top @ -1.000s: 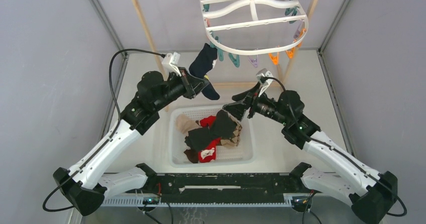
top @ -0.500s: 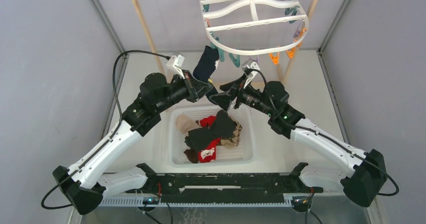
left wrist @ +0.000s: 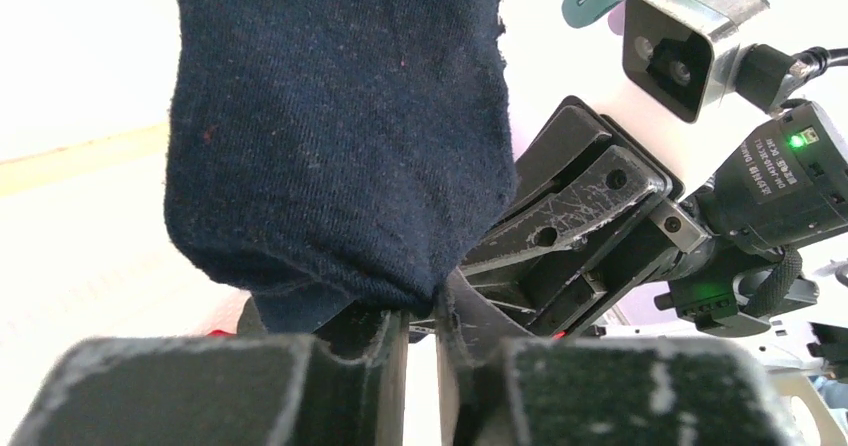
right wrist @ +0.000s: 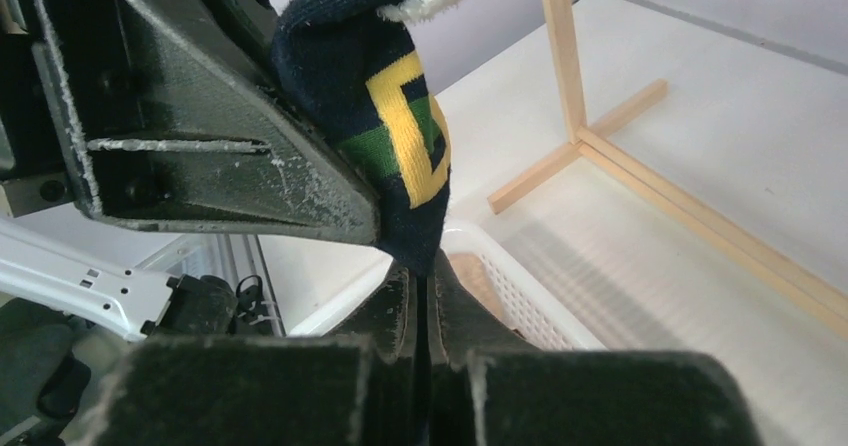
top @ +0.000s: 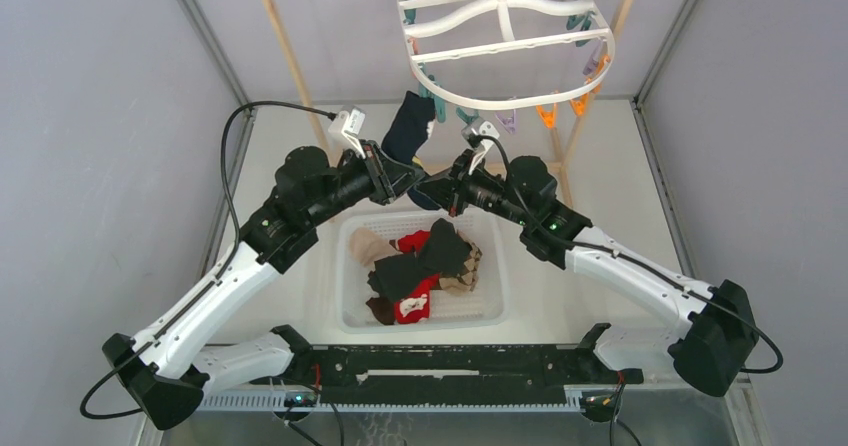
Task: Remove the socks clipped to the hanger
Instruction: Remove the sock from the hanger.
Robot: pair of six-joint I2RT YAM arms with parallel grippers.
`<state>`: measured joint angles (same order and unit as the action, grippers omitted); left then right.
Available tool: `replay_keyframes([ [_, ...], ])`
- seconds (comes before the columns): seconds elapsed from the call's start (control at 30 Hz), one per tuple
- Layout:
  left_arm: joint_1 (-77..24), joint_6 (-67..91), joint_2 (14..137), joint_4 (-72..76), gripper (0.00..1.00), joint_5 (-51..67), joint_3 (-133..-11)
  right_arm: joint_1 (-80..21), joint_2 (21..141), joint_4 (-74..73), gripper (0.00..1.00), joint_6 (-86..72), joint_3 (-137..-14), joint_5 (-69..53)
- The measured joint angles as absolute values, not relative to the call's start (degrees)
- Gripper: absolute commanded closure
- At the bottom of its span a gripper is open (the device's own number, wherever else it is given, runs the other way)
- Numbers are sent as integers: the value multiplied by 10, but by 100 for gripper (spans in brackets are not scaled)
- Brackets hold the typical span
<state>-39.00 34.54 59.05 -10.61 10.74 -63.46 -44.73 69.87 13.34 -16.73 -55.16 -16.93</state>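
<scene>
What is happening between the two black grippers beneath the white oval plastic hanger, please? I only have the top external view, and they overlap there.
Observer: In the right wrist view, the right gripper is shut on the middle part of the navy fabric sock.
Operator: Thank you. Does the left one hold it too?
Observer: Yes. In the left wrist view, the left gripper is shut on a fold at the sock's middle.
Operator: Does it have any markings?
Observer: The right wrist view shows a yellow and green pattern on the side facing that camera.
</scene>
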Motion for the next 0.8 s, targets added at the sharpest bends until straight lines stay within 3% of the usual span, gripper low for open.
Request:
replay_keyframes([
  [0.07, -390, 345, 590, -107, 66, 107, -634, -447, 699, 131, 100, -168, -554, -166],
  [0.13, -390, 345, 590, -109, 47, 107, -635, -447, 699, 125, 100, -168, -557, -162],
  [0.2, -390, 343, 591, -115, 4, 107, -637, -447, 698, 121, 100, -167, -558, -155],
  [0.53, -385, 325, 592, -156, 0, 107, -700, -415, 675, 96, 100, -173, -557, -143],
  [0.8, -342, 309, 595, -193, 0, 102, -759, -328, 621, 101, 100, -200, -538, -168],
])
